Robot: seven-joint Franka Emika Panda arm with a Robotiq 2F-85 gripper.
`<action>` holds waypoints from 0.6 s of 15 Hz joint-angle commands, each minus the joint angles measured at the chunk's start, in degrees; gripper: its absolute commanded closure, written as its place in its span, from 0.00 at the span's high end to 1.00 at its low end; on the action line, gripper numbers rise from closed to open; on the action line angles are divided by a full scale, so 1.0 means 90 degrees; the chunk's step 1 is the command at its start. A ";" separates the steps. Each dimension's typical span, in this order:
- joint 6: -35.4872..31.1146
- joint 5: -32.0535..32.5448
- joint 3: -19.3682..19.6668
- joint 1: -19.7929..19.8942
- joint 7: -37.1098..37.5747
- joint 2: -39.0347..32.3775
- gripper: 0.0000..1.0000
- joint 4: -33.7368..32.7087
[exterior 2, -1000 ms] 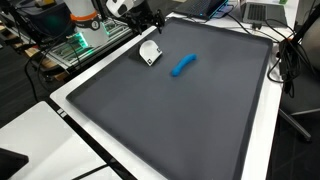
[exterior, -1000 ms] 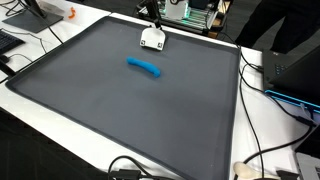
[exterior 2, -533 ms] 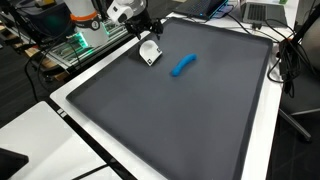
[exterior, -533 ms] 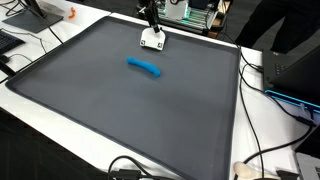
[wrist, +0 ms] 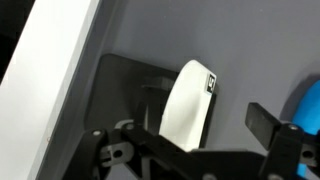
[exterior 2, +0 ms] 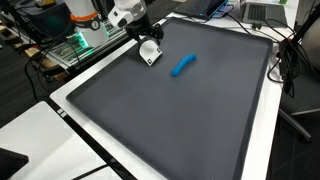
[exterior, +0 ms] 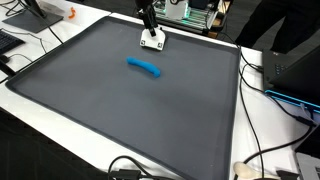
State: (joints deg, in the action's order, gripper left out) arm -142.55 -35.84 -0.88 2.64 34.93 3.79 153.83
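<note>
The claw (exterior: 149, 27), wide open and empty, hangs close over the white block (exterior: 152, 41) at the upper edge of the mat (exterior: 100, 110), blue piece (exterior: 144, 67) apart toward mid-frame; a reach in hand, I judge, and gripping calls for lowering astride the block

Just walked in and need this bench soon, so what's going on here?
A robot arm's gripper, jaws open, hangs right over a small white object near one edge of the dark mat. It holds nothing. A blue object lies apart from it, nearer the mat's middle, untouched.
</note>
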 commanded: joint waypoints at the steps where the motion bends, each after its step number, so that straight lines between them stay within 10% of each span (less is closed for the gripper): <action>1: -0.0258 -0.0236 0.0028 -0.0103 0.0073 -0.0185 0.96 -0.0054; 9: -0.0471 -0.0263 0.0014 -0.0169 0.0171 -0.0389 0.70 -0.0154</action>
State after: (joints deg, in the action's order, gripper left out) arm -145.24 -36.82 -0.89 1.98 35.81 1.45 152.80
